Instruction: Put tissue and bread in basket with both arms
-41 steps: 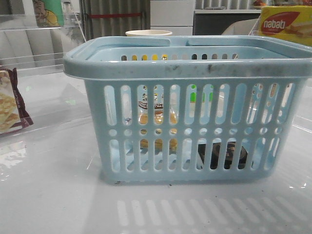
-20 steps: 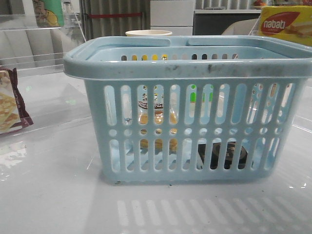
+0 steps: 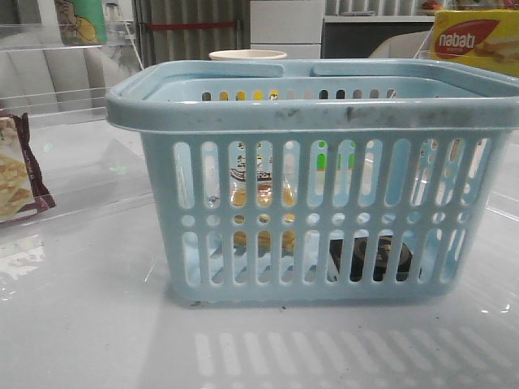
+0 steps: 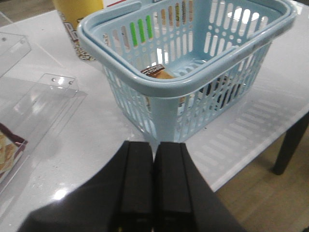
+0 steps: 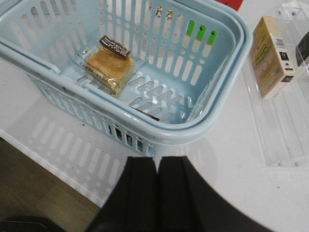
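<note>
The pale blue basket (image 3: 308, 113) stands in the middle of the white table. The bread (image 3: 259, 194), in clear wrap with a dark label band, lies inside it on the left; it also shows in the left wrist view (image 4: 157, 71) and the right wrist view (image 5: 108, 65). The dark tissue pack (image 3: 369, 258) lies on the basket floor at the right, seen through the slots, and shows through them in the left wrist view (image 4: 222, 92). My left gripper (image 4: 154, 145) is shut and empty, held back from the basket (image 4: 193, 82). My right gripper (image 5: 157, 162) is shut and empty, just outside the basket rim (image 5: 207, 125). Neither gripper shows in the front view.
A maroon-edged cracker packet (image 3: 16, 170) lies at the left in a clear tray (image 4: 43, 96). A yellow nabati box (image 3: 478, 40) and a cup (image 3: 247, 55) stand behind the basket. A tan box (image 5: 273, 55) lies in a clear tray. The table edge (image 4: 270, 140) is close to the basket.
</note>
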